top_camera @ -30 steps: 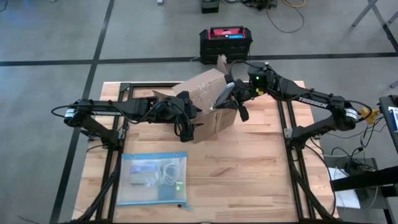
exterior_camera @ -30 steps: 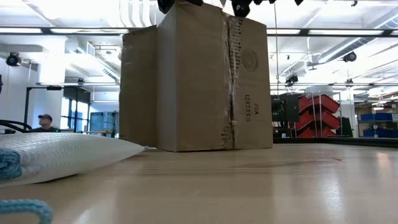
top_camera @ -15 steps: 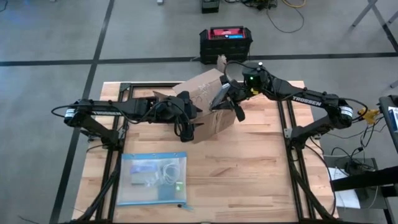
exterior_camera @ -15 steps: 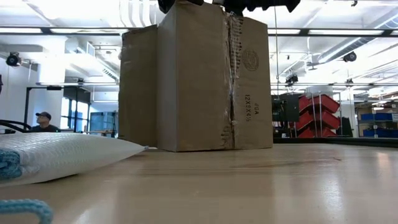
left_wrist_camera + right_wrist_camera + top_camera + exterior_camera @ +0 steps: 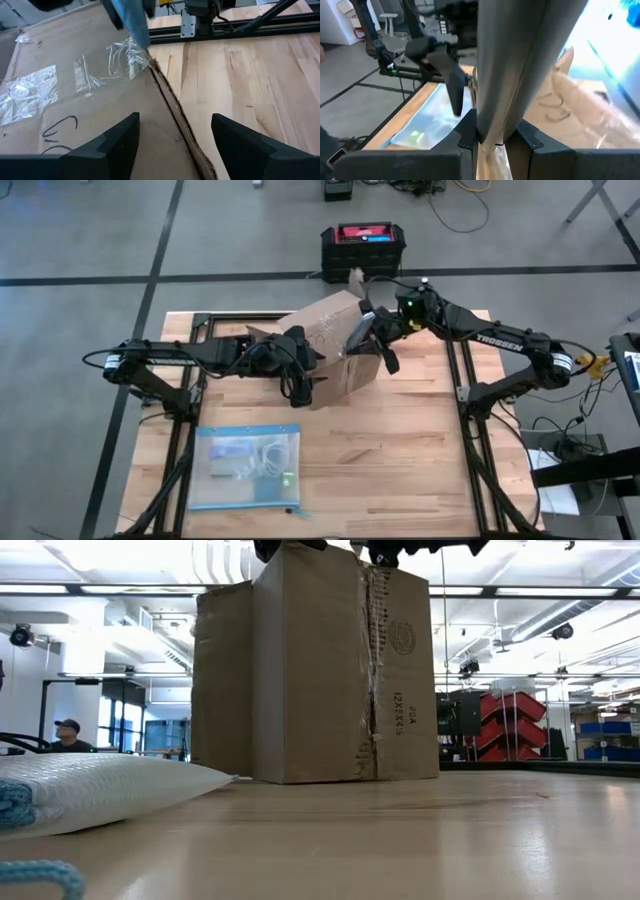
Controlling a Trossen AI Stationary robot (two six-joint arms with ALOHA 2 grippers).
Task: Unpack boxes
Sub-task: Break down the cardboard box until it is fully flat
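Observation:
The brown cardboard box (image 5: 335, 355) stands on its side at the middle of the table, flaps open; the low view shows its taped side (image 5: 320, 670). My right gripper (image 5: 366, 338) is over the box's taped top, shut on a flat grey item (image 5: 357, 332). My left gripper (image 5: 300, 375) is at the box's left side, open. In its wrist view the edge of a taped flap (image 5: 172, 115) runs between its fingers (image 5: 175, 119); I cannot tell whether they touch it. My right gripper pinches the flat grey item between its two fingers at the item's near end (image 5: 494, 131). The item runs forward from the fingers and slants upward (image 5: 520, 45). The fingers come from the table's right, nearly level. I cannot tell whether the item's other end touches the box.
A clear plastic bag with a blue edge (image 5: 245, 465) lies on the table's near left part, also close in the low view (image 5: 90, 790). A black crate with a red top (image 5: 363, 248) stands on the floor beyond the far edge. Bare wood shows at the near right.
My right gripper has stayed above the box's top with the grey item still pinched. The box has stayed where it was.

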